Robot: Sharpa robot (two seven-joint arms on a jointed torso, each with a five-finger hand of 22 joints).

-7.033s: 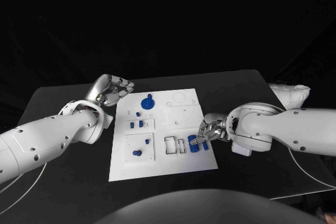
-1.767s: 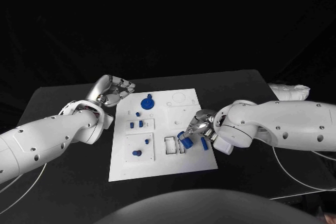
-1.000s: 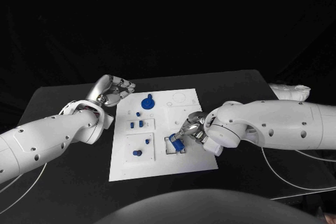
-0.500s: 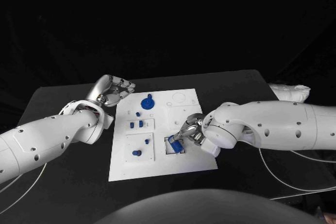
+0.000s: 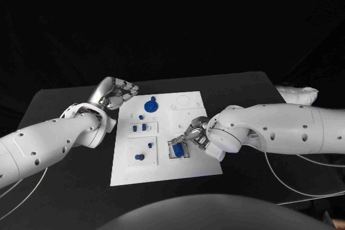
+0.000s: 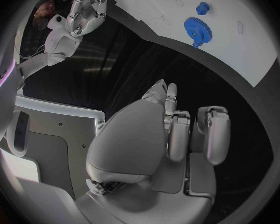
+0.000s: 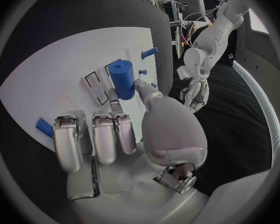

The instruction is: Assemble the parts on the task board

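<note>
Black table (image 5: 72,98), robot hand (image 5: 193,135) half-hiding part (image 5: 177,149)

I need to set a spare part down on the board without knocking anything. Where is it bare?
The task board is bare along its near edge, below the square insert and the slots. Its right strip near the right hand is crowded: that hand holds a blue block at the slots. The gear crowds the far end.

Right hand (image 5: 195,136) blocks board (image 5: 162,170) slots (near corner free).
</note>
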